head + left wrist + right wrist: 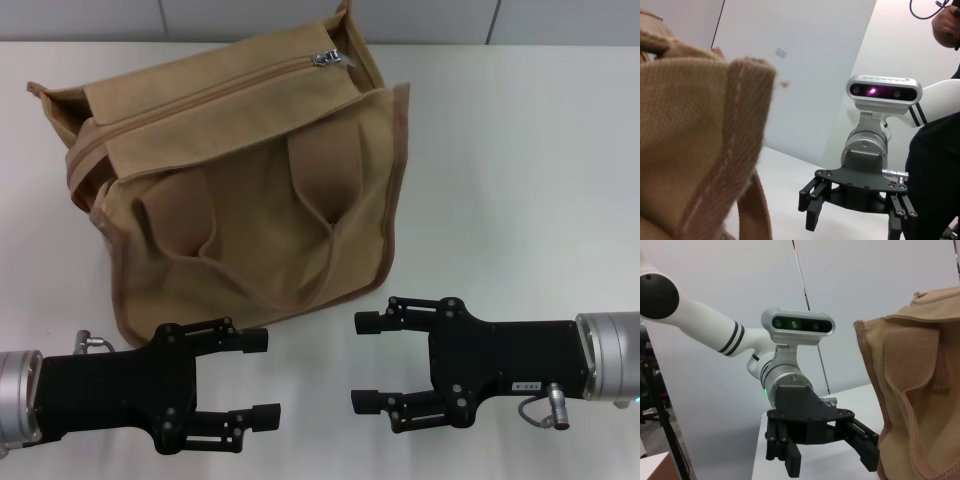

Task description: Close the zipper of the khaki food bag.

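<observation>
The khaki food bag (240,190) lies on the white table (520,180), front pocket and one looped handle facing me. Its zipper (200,98) runs along the top, and the silver pull (328,58) sits at its far right end. My left gripper (263,378) is open and empty, just in front of the bag's near left corner. My right gripper (361,362) is open and empty, in front of the bag's near right corner. The two grippers face each other. The left wrist view shows the bag (690,150) close up and the right gripper (855,225). The right wrist view shows the bag (920,390) and the left gripper (830,462).
A pale wall (250,20) runs behind the table's far edge. A person in dark clothes (935,175) stands beyond the right arm in the left wrist view. Bare table lies to the right of the bag.
</observation>
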`<state>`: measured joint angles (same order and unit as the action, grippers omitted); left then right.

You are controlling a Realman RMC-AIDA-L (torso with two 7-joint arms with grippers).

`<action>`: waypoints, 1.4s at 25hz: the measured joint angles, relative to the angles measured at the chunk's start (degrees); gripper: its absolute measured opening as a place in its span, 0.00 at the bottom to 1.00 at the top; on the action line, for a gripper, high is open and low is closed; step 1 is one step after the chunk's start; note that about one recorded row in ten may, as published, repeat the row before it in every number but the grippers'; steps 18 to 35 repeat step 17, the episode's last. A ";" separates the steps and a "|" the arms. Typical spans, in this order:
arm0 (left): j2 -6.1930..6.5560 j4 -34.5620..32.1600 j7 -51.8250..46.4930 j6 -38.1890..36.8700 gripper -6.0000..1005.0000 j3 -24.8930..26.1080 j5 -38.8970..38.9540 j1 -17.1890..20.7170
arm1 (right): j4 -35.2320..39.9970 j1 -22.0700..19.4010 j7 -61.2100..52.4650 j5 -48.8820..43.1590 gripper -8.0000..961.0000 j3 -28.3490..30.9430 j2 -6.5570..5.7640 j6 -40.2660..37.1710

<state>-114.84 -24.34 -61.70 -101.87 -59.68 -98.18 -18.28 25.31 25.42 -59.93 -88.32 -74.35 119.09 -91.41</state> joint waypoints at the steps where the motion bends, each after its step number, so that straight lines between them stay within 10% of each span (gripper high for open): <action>1: 0.00 0.00 0.00 0.00 0.83 0.00 0.00 0.00 | 0.00 0.00 0.00 0.00 0.84 0.00 0.00 0.00; 35: 0.24 0.09 -0.44 -0.38 0.83 0.00 0.00 0.26 | 0.18 0.39 -0.01 0.00 0.84 -0.12 0.00 0.00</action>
